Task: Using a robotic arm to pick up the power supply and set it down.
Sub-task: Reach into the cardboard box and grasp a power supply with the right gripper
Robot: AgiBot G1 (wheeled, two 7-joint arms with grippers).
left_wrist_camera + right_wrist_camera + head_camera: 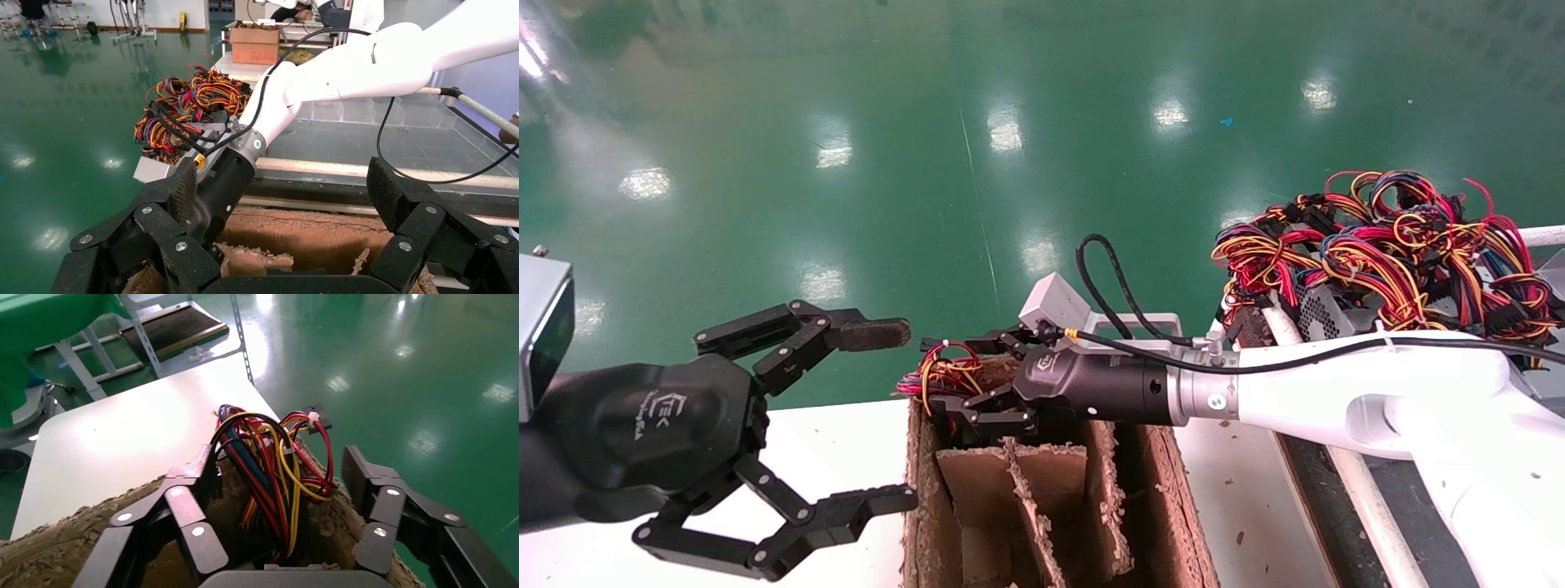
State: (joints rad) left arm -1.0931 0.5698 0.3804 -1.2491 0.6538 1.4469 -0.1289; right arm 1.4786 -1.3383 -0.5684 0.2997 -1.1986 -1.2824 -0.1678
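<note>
The power supply [287, 566] body is hidden in the carton [73, 539]; only its wires show.

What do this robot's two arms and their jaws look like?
The right arm is a white tube with a silver collar, a black wrist and a black cable along it. Its right gripper has black linked jaws. The left gripper is black too, with a white logo and a brown-dusted fingertip.

A white "TEK" logo stands on the black palm housing of the left gripper [883, 416], with a smaller line of lettering under it that cannot be read. A similar white logo mark sits on the black body of the right gripper [964, 376], too small to read.
</note>
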